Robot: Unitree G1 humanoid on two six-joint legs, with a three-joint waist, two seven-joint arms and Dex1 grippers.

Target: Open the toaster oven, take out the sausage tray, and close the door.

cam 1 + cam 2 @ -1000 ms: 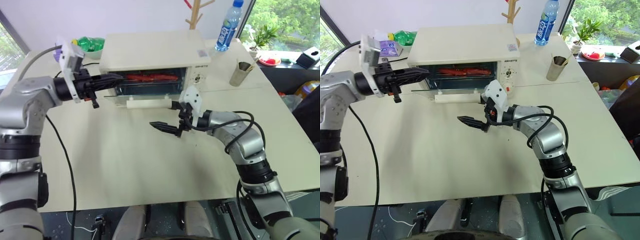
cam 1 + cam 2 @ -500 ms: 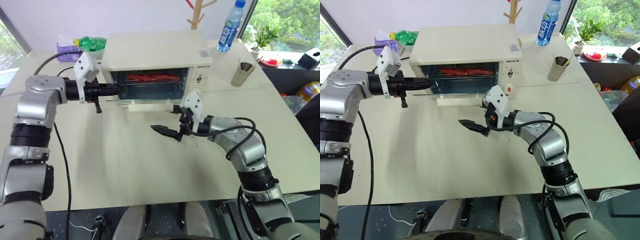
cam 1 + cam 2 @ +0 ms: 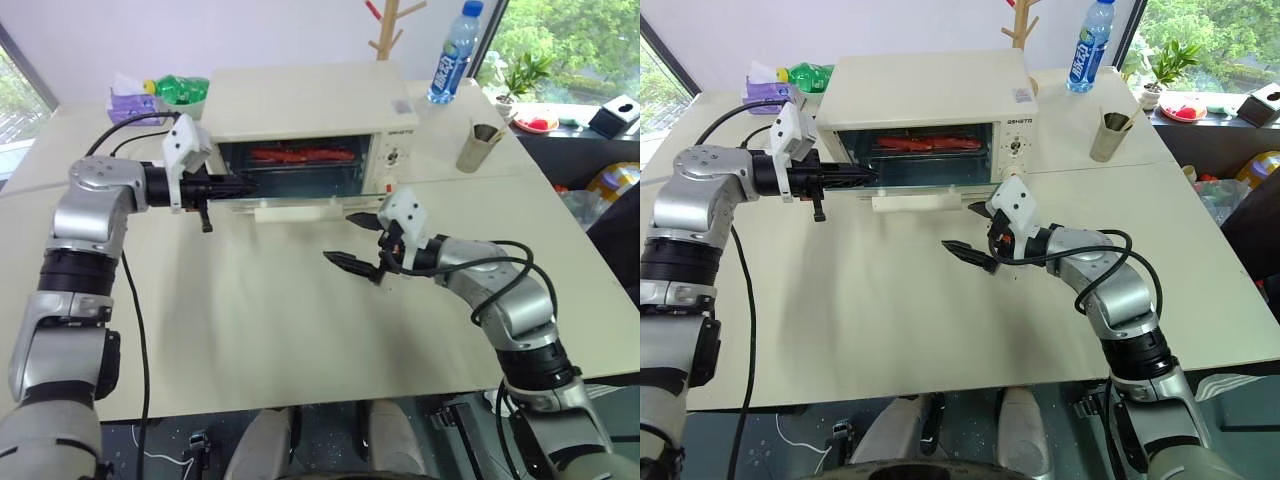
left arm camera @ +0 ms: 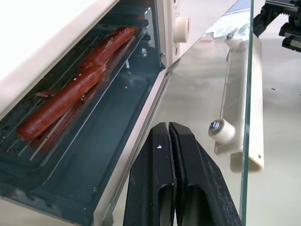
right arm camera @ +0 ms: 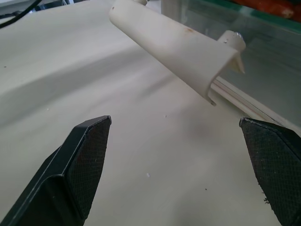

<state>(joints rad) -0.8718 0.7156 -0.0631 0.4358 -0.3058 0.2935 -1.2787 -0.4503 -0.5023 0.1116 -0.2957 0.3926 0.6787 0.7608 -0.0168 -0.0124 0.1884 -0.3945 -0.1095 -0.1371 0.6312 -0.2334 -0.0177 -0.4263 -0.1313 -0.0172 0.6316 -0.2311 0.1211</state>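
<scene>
The cream toaster oven [image 3: 310, 100] stands at the back of the table. Its glass door [image 4: 211, 70] is folded only partly down, with the bar handle [image 3: 292, 211] toward me. Inside, red sausages [image 4: 70, 89] lie on the sausage tray [image 3: 300, 156] on the upper rack. My left gripper [image 3: 250, 183] is shut and empty. It points into the left end of the opening, just above the door hinge and below the tray. My right gripper [image 3: 341, 238] is open and empty, low over the table in front of the handle's right end.
A water bottle [image 3: 447, 60] and a cup with sticks [image 3: 477, 146] stand right of the oven. A green bottle [image 3: 180, 88] and a tissue pack [image 3: 128, 98] sit behind its left side. Open tabletop [image 3: 250, 320] lies in front of the door.
My left gripper has sunk from the top of the oven opening to its lower edge. My right gripper has drawn to the right, away from the handle. The door has stayed partly open.
</scene>
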